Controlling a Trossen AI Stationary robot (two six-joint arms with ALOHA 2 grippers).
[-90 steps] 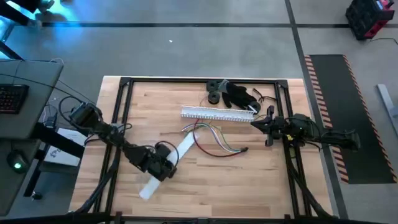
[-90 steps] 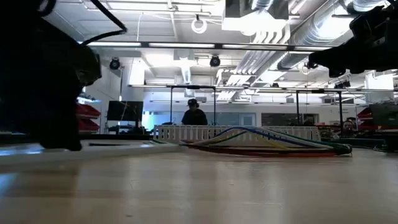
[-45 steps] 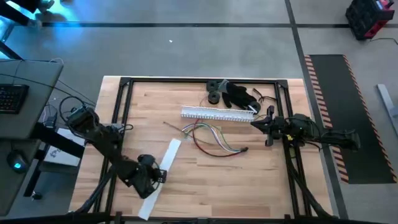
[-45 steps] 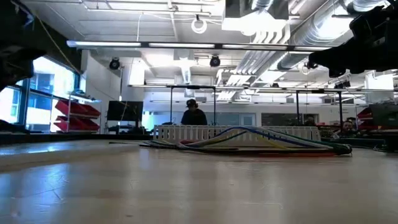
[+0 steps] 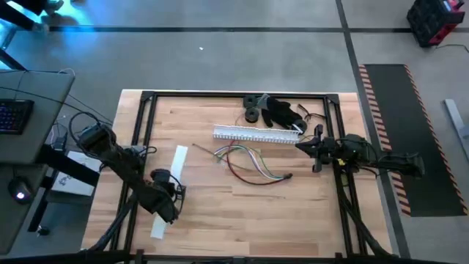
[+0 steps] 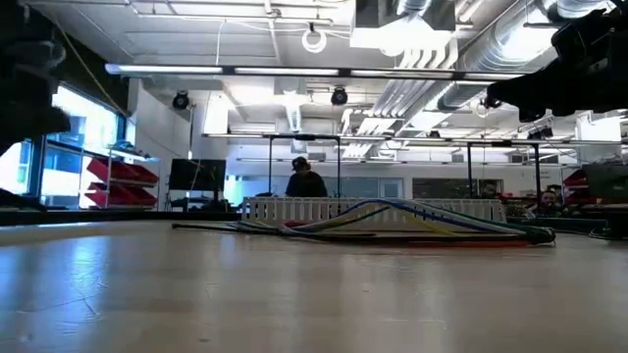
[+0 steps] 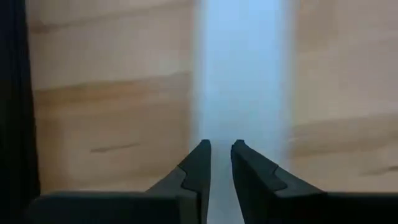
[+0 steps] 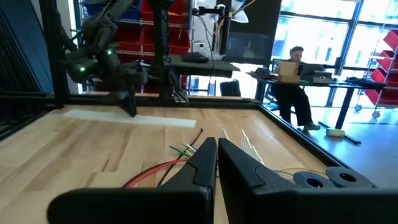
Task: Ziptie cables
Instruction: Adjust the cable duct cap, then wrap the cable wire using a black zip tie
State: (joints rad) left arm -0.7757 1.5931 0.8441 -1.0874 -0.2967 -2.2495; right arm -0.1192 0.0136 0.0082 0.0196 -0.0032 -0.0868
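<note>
The loose bundle of thin red, yellowish, grey and blue cables (image 5: 253, 163) lies on the pale wooden bench (image 5: 293, 209) near its middle, just in front of the long white slotted duct (image 5: 256, 134) and apart from both arms. In the low view the cables (image 6: 392, 221) form a shallow arch before the duct. No zip tie can be made out, and the bundle looks untied.

The left gripper (image 5: 165, 207) sits low over the left part of the bench, on a flat white strip (image 5: 170, 189) that lies lengthwise well left of the cables. In its wrist view the left gripper (image 7: 221, 152) has its fingers drawn nearly together, only a thin slit between them, with the white strip (image 7: 242, 81) running straight ahead under the tips. Whether the fingers actually pinch the strip cannot be told. The right gripper (image 5: 316, 149) waits at the right edge of the bench, beside the duct's end; in its wrist view the right gripper (image 8: 216, 149) is almost closed and holds nothing, with the cables (image 8: 180, 155) ahead of it.

By the look of it, the step in hand is clearing the strip aside; tying has not begun. The next move would call for gathering the wires into one tight bunch, probably with both grippers, before any tie goes round them.
</note>
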